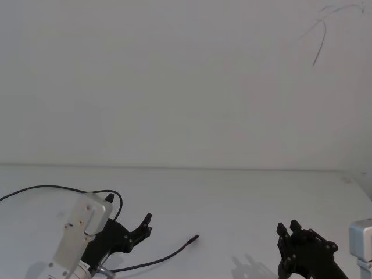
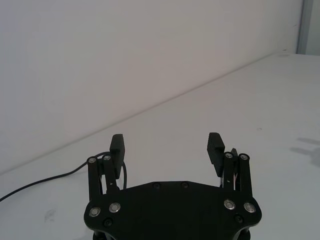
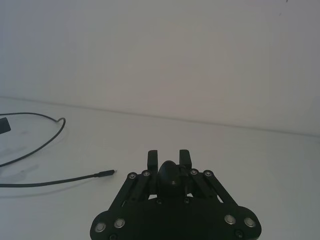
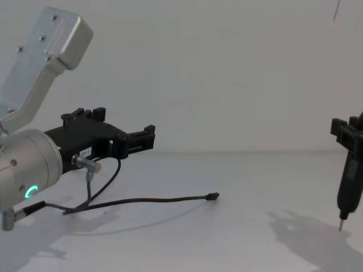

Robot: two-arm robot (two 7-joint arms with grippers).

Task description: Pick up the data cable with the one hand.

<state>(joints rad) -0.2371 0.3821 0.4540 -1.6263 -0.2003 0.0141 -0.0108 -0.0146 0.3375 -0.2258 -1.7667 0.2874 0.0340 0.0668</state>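
The data cable is a thin black line on the white table, and its small plug points right. Part of it loops back behind my left arm. My left gripper, the one hand with the silver cylinder and green ring light, hovers just left of the plug end. It is open and nothing sits between its fingers. My right gripper stays low at the right with its fingers close together. The plug lies off to its left.
The white table runs back to a plain white wall. A short grey robot wire with a metal plug hangs under my left wrist. My right arm's black end hangs at the right edge of the chest view.
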